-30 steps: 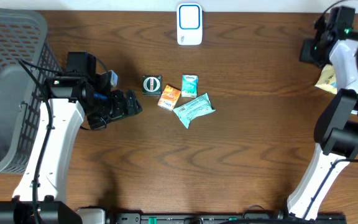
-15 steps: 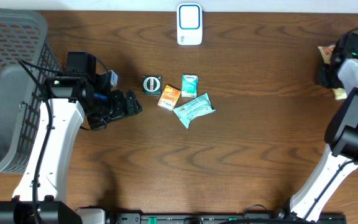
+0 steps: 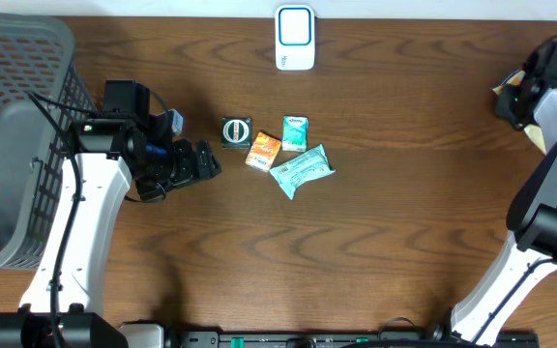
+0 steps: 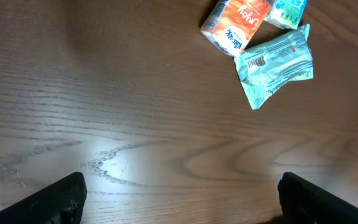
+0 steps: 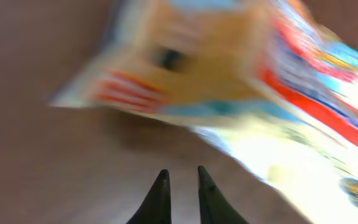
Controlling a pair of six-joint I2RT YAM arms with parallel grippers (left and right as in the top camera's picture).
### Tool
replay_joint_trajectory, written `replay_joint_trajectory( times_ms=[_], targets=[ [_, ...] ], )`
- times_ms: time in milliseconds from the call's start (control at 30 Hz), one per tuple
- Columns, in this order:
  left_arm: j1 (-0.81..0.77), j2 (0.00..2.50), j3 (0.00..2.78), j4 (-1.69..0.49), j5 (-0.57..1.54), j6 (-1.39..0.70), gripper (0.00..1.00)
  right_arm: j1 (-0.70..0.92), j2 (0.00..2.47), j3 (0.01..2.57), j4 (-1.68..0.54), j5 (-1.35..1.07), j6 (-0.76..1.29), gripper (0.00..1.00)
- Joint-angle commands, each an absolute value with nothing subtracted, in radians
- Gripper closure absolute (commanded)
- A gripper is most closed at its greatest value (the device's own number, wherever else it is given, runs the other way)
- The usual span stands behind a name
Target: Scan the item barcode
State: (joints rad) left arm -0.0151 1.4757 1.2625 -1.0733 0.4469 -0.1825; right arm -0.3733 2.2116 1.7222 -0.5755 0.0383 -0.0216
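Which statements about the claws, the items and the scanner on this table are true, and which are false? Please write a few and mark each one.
1. The left claw is open and empty. True.
2. The orange pack lies in the basket. False: it lies on the table, beside the pouch.
3. The scanner stands apart from the group of items. True.
4. The right claw grips the snack bag. False: its fingers are nearly together with nothing between them, and the bag lies beyond the tips.
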Motion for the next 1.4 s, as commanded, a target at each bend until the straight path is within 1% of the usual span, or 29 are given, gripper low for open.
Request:
replay_joint_trajectory(
  times_ms=[0, 67, 200, 400, 500, 600, 700, 767, 900, 1133, 1167, 1200, 1300, 1333, 1367],
  targets=[
    [-0.017, 1.483, 1.261, -1.076, 0.452, -0.169, 0.02, -0.351, 2.207, 1.738, -0.545, -0.091, -0.023, 0.97],
    [-0.017, 1.483, 1.261, -1.076, 0.452, -0.169, 0.02, -0.344, 2.226, 1.738, -0.517, -0.088, -0.023, 0.99],
    [-0.017, 1.483, 1.261, -1.076, 0.452, -0.169, 0.02, -0.345, 2.271, 1.738, -0.479, -0.076, -0.023, 0.99],
    [-0.017, 1.483, 1.261, -1.076, 0.452, -0.169, 0.02, -0.360, 2.330, 1.738, -0.414, 0.023, -0.023, 0.99],
    [-0.017, 1.483, 1.261, -1.076, 0.452, -0.169, 0.02, -0.373, 2.340, 1.738, -0.387, 0.091, -0.023, 0.99],
    [-0.017, 1.483, 1.261, -1.076, 0.452, -0.169, 0.02, -0.390, 2.336, 1.739, -0.374, 0.213, -0.023, 0.99],
    [-0.017, 1.483, 1.261, -1.076, 0.452, -0.169, 0.02, -0.409, 2.326, 1.739, -0.387, 0.313, -0.023, 0.99],
    [-0.017, 1.483, 1.261, -1.076, 0.452, -0.169, 0.02, -0.421, 2.316, 1.739, -0.411, 0.326, -0.024, 0.99],
    [-0.017, 1.483, 1.261, -1.076, 0.452, -0.169, 0.02, -0.430, 2.283, 1.739, -0.454, 0.284, -0.027, 0.99],
    [-0.017, 1.483, 1.261, -1.076, 0.452, -0.169, 0.02, -0.412, 2.183, 1.739, -0.460, 0.263, -0.039, 0.99],
    [-0.017, 1.483, 1.261, -1.076, 0.452, -0.169, 0.02, -0.408, 2.167, 1.739, -0.461, 0.235, -0.039, 0.98],
    [-0.017, 1.483, 1.261, -1.076, 0.452, -0.169, 0.02, -0.402, 2.148, 1.739, -0.466, 0.182, -0.038, 0.95],
    [-0.017, 1.483, 1.261, -1.076, 0.452, -0.169, 0.02, -0.382, 2.104, 1.739, -0.500, -0.053, -0.038, 0.81],
    [-0.017, 1.483, 1.261, -1.076, 0.452, -0.169, 0.02, -0.376, 2.096, 1.739, -0.509, -0.134, -0.038, 0.80],
    [-0.017, 1.483, 1.261, -1.076, 0.452, -0.169, 0.02, -0.364, 2.087, 1.739, -0.522, -0.290, -0.038, 0.79]
  ],
)
